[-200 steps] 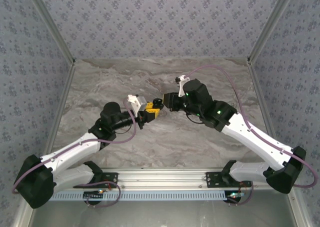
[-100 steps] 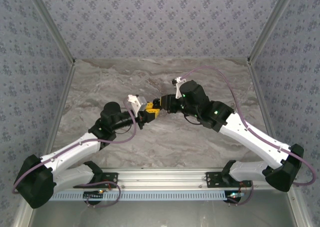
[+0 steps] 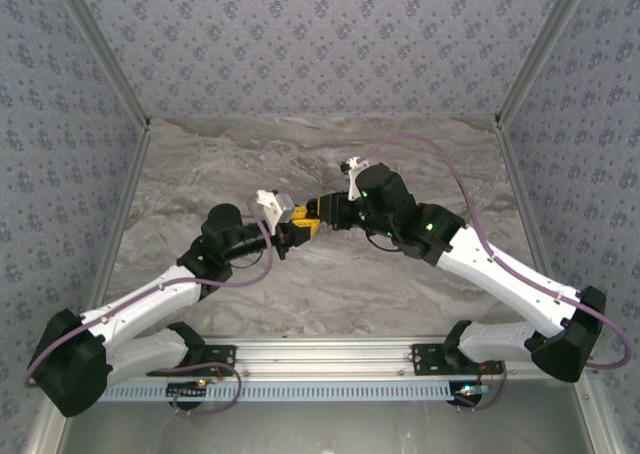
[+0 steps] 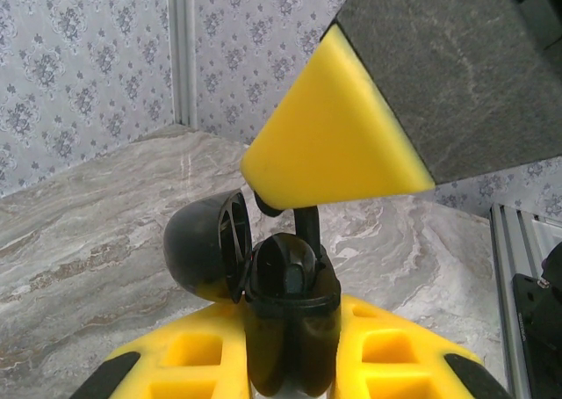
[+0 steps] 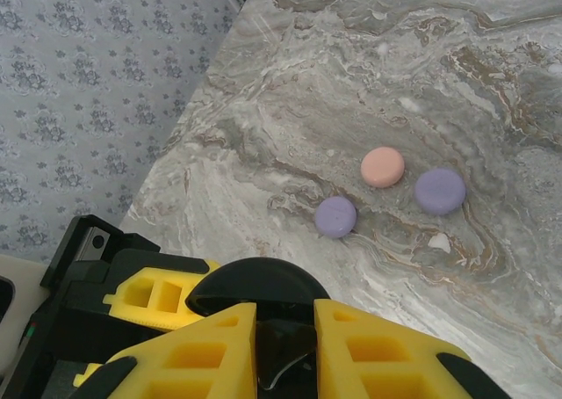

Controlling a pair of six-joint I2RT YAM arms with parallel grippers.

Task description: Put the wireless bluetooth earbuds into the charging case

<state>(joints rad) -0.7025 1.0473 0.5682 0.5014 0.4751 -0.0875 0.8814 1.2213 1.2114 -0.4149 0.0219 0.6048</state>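
Entry 1, left pincer [image 3: 293,230]: clamped on the black round plastic charging case [image 4: 290,307]. The domed lid [image 4: 206,254] is swung open toward 9 o'clock in my left wrist view. I see no shift in this arm over the last second.

Entry 2, black stemmed earbud [image 4: 305,223]: upright, head down in the mouth of the case, stem rising to the yellow fingertip above. I judge it entering its socket but not yet fully seated.

Entry 3, right pincer [image 3: 316,212]: jaws part open, a fingertip touching the top of the earbud's stem as best I can tell. A second ago it stood off at 2 o'clock from the left pincer. It has since slid in until the two tips meet. That puts insertion under way; pressing home remains.

Entry 4, grey marbled table [image 5: 351,83]: three closed round cases lie at 1 o'clock from the right pincer. They are a small lilac case [image 5: 335,216], a salmon-pink case [image 5: 383,167] and a larger lilac case [image 5: 440,191], none touching another.
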